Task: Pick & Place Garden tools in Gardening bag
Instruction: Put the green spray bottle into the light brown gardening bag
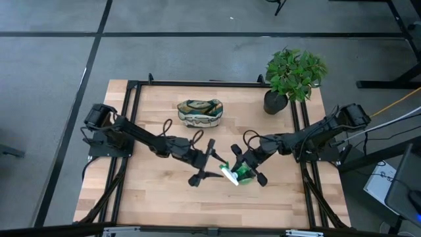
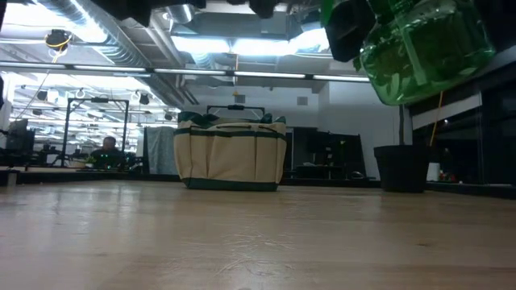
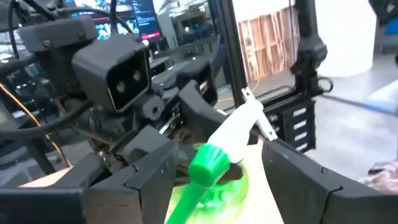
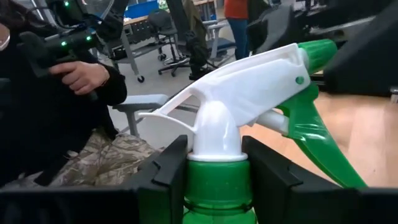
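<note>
Green spray bottle with its white trigger head hangs above the counter, the right gripper jaws pinching its neck. Close beside it, the left gripper has jaws spread around the nozzle. Farther back sits the gardening bag.

no words, numbers or signs can be read on anything in these pictures.
</note>
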